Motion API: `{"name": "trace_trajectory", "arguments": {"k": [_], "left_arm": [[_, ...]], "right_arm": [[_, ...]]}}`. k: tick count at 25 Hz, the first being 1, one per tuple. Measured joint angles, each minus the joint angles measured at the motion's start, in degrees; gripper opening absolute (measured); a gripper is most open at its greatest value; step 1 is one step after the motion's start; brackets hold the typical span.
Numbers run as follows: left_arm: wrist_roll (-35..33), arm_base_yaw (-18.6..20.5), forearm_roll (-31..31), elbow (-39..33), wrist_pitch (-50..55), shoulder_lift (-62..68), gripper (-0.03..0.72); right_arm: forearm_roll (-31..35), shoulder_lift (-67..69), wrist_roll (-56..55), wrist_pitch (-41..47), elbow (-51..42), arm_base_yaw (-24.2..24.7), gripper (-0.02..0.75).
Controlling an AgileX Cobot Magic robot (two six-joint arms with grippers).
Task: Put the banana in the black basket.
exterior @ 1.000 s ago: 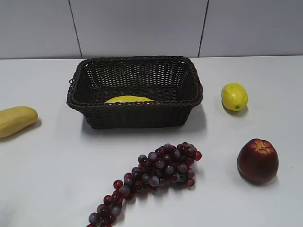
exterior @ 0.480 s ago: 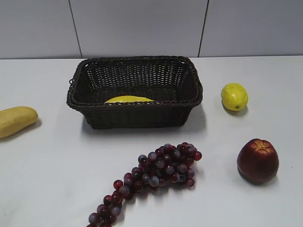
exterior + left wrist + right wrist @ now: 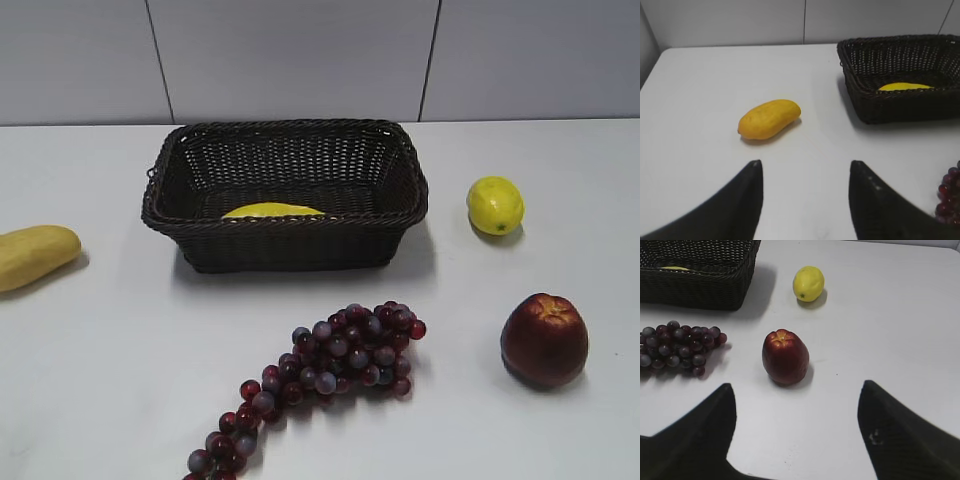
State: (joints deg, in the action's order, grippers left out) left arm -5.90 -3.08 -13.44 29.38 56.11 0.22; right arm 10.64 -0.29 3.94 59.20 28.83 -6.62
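The banana [image 3: 272,210] lies inside the black basket [image 3: 290,240] at the back middle of the table; only its yellow top shows over the near rim. It also shows in the left wrist view [image 3: 904,86] inside the basket [image 3: 900,107], and as a sliver in the right wrist view [image 3: 674,268] inside the basket [image 3: 700,287]. My left gripper [image 3: 805,167] is open and empty, high over bare table well left of the basket. My right gripper [image 3: 797,390] is open and empty, just in front of the apple. Neither gripper shows in the exterior view.
A stubby yellow-orange fruit [image 3: 32,255] lies at the left, also in the left wrist view [image 3: 769,119]. A lemon [image 3: 495,204] sits right of the basket. A red apple [image 3: 544,339] stands front right. A bunch of dark red grapes [image 3: 320,365] lies in front of the basket.
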Motion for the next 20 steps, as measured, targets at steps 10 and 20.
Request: {"name": "trace_trajectory", "arguments": {"k": [10,20], "left_arm": [[-0.1,0.51,-0.39,0.05,-0.14,-0.57,0.492],[-0.46,0.51,0.04,-0.67,2.79,-0.6,0.491]], "right_arm": [[0.0,0.0,0.0,0.0,0.0,0.0,0.571],[0.0,0.0,0.0,0.0,0.0,0.0,0.571]]}}
